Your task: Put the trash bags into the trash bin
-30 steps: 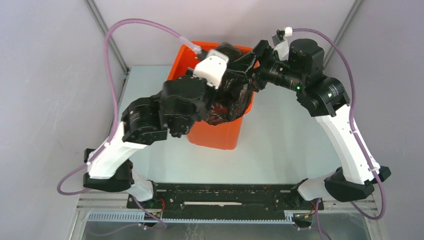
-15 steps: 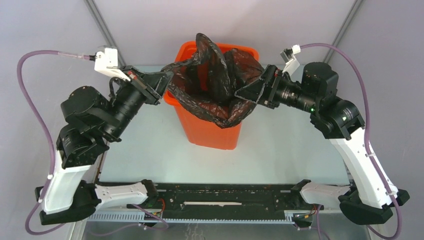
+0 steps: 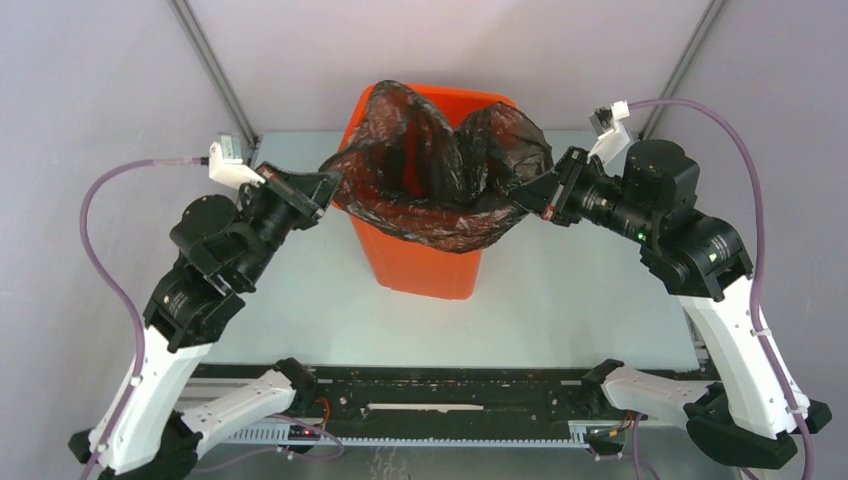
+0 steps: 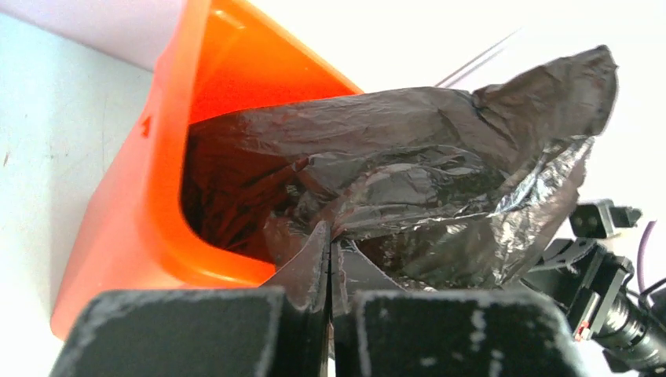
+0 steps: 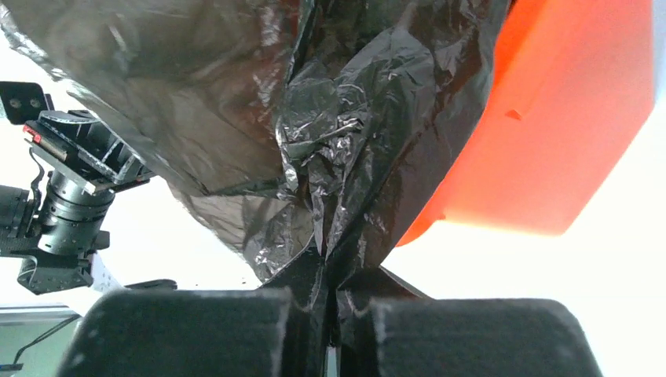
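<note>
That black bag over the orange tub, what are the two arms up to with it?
The robot holds one black trash bag between its two grippers. The left gripper pinches one edge, the right gripper the opposite edge, stretching it across the mouth of the orange trash bin. Part of the bag hangs inside, but much bunches above the rim, so it is not fully in yet.

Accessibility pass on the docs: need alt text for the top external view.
A black trash bag is held spread over the open top of an orange bin. The left gripper pinches the bag's left edge and the right gripper pinches its right edge.
</note>
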{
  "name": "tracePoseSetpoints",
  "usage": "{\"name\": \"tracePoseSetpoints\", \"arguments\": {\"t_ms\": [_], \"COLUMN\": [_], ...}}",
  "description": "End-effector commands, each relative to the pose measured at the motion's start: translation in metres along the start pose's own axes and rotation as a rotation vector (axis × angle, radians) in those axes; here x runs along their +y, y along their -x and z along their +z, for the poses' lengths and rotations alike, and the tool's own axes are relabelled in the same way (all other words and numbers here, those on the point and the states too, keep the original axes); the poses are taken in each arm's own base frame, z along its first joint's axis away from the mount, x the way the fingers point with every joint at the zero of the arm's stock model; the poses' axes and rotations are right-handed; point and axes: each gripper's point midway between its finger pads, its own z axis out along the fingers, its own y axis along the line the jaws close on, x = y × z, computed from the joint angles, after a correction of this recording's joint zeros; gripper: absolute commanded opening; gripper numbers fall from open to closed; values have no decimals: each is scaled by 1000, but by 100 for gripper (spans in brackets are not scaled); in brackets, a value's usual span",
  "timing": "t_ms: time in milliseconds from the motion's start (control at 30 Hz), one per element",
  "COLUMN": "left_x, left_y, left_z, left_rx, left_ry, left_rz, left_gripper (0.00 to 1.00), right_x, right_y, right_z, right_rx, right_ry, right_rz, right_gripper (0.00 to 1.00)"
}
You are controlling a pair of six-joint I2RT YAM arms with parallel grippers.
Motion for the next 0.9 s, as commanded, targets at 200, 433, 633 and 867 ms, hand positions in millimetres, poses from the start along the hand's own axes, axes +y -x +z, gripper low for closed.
{"name": "tracePoseSetpoints", "arguments": {"t_ms": [200,433,633,867], "left_x": [65,102,116,128], "left_y": [-11,-29,-39,-48], "left_z": [-10,-13,-25,6], "left_rx": [-38,-24,-16,29], "left_ry": [121,231,260,318], "left_rz": [-98,-102,-102,-63], "left_gripper": [0,0,0,2], "right_x": [-47,-56,-58,-73], "right_y": [-22,-26,-35,-31], "right_z": [-4,3,-2,13], "right_rx": [53,76,92,67], "right_ry": [-127,-152,-152,-180], "right_rz": [-2,11,35,31], "right_gripper": [13,11,25,33]}}
